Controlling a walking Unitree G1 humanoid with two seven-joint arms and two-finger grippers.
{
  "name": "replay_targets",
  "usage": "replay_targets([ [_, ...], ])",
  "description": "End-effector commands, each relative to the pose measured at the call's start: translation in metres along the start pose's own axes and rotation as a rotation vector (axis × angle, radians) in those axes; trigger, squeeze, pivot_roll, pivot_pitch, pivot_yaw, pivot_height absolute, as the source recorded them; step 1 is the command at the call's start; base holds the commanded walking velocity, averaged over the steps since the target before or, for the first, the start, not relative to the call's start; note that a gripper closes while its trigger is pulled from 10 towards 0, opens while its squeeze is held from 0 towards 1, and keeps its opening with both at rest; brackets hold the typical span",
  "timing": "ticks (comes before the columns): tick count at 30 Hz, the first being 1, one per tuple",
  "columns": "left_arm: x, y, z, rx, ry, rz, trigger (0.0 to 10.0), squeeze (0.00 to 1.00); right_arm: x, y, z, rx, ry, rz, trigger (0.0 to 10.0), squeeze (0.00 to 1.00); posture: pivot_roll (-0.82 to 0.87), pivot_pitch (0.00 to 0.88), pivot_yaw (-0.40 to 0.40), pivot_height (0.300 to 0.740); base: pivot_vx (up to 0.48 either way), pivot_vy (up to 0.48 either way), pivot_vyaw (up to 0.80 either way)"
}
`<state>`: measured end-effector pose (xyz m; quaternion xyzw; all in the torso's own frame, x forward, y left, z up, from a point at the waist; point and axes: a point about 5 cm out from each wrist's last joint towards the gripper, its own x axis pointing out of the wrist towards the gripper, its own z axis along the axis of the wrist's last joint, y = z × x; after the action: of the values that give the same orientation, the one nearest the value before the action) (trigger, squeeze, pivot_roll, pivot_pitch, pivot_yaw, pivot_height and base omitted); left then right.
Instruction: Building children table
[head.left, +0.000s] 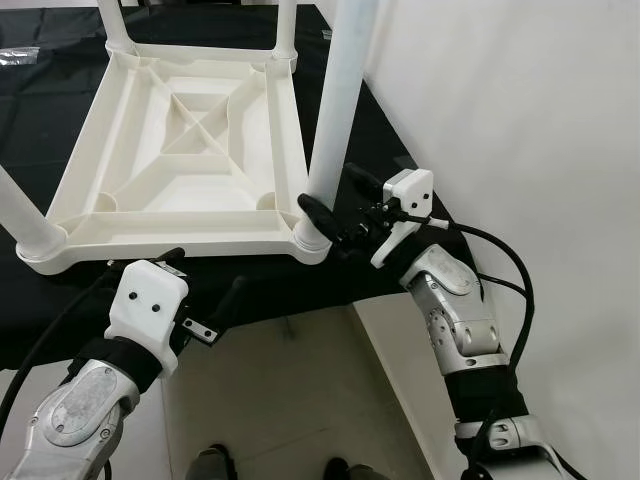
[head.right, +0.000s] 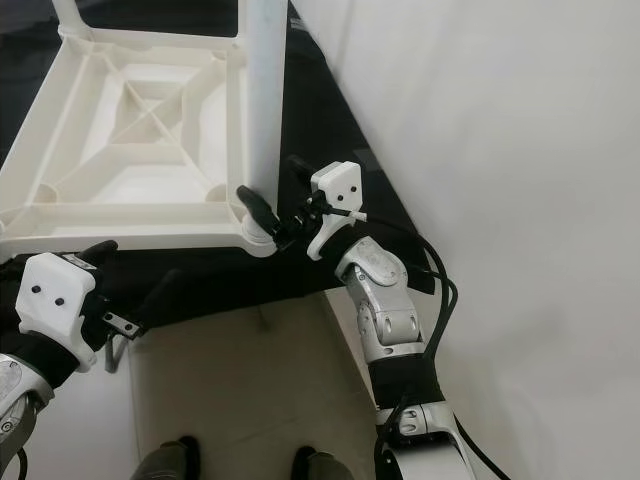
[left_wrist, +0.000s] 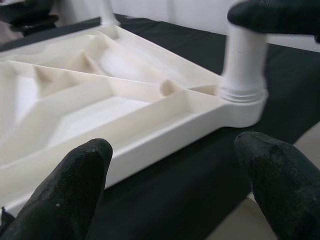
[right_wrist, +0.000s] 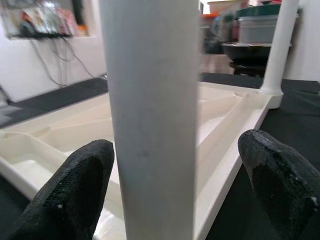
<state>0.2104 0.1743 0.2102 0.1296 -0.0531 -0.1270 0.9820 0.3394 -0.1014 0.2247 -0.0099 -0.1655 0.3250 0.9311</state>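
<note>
Right pincer (head.left: 335, 205) stands spread about the base of the near-right leg (head.left: 340, 100), fingers either side, contact not evident. Left pincer (head.left: 205, 275) hovers spread just short of the tabletop's (head.left: 170, 150) near rim, holding nothing. The tabletop lies inverted on the black-covered bench (head.left: 60, 300), near its front right corner. Four legs appear seated in the corner sockets, including the near-left leg (head.left: 25, 215). Assembly looks largely complete; remaining, in my judgement: confirm seating and turn it upright.
</note>
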Motion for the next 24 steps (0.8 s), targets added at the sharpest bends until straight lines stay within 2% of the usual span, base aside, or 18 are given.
replay_targets([
  [1,0.0,0.002,-0.007,0.0,0.037,0.012,10.0,0.0,0.0,0.003,-0.005,0.0,0.025,-0.03,10.0,0.0,0.21,0.195,-0.116,0.74,0.0,0.48,0.0],
  [3,0.001,0.003,-0.007,0.008,0.031,0.015,10.0,0.0,0.001,0.003,-0.007,-0.016,0.04,-0.051,10.0,0.0,0.21,0.196,-0.118,0.74,0.0,0.48,0.0],
  [11,0.002,0.005,-0.005,0.017,0.02,0.021,10.0,0.0,0.002,-0.007,-0.014,-0.033,0.119,-0.157,10.0,0.0,0.21,0.198,-0.119,0.74,0.0,0.0,0.0],
  [22,0.002,-0.001,-0.004,0.019,0.015,-0.02,10.0,0.0,0.001,-0.016,-0.02,-0.025,0.168,-0.165,10.0,0.0,0.21,0.199,-0.113,0.74,0.0,0.0,0.0],
  [24,0.003,-0.004,-0.003,0.019,0.01,-0.036,10.0,0.0,0.002,-0.028,-0.022,-0.039,0.197,-0.16,10.0,0.0,0.21,0.202,-0.114,0.74,0.0,0.0,0.0],
])
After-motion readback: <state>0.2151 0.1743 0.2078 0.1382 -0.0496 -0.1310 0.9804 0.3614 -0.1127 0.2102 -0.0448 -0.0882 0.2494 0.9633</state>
